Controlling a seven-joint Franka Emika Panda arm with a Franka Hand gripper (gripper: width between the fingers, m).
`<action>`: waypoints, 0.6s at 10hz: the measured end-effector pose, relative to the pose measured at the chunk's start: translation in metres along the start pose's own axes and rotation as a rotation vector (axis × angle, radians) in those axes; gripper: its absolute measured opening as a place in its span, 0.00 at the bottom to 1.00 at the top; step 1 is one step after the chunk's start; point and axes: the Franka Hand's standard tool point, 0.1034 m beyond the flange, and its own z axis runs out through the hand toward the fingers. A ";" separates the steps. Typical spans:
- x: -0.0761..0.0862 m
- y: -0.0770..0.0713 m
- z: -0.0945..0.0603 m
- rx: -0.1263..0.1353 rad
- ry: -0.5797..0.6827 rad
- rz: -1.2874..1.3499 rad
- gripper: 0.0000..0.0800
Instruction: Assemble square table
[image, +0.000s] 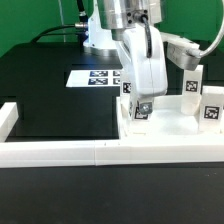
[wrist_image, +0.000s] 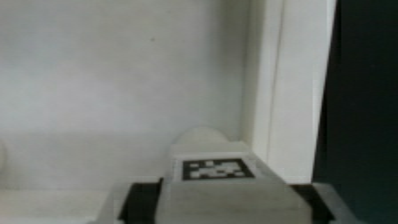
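Black table (image: 50, 100) under a green backdrop, bounded at the front by a long white border wall (image: 60, 152). Marker board (image: 95, 77) lies flat toward the rear. Square tabletop (image: 175, 125) sits against the border wall on the exterior view's right, sockets up.

Three legs already stand upright on the tabletop: one at the corner nearest the marker board (image: 127, 87), two on the exterior view's right (image: 190, 84) (image: 211, 108). Whether they are screwed fully home cannot be told.

Fourth leg (image: 141, 108) is clamped between the fingers (image: 141, 110), tag facing out. Wrist view confirms: dark finger pads either side of the tagged leg (wrist_image: 217, 168), white tabletop surface beyond it, raised rim (wrist_image: 285, 90) running alongside, black table past that.

Key relation: the held leg's long axis is near vertical, low over the tabletop's near corner by the border wall. Target socket is hidden by the leg and hand, so alignment cannot be judged; contact with the surface cannot be told either.

Judgement: last leg, insertion stage; the task looks well advanced.
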 end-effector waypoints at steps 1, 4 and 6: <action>0.000 0.000 0.001 0.004 0.006 -0.087 0.45; -0.002 0.003 0.005 0.015 0.041 -0.596 0.77; -0.003 0.004 0.007 0.004 0.045 -0.757 0.81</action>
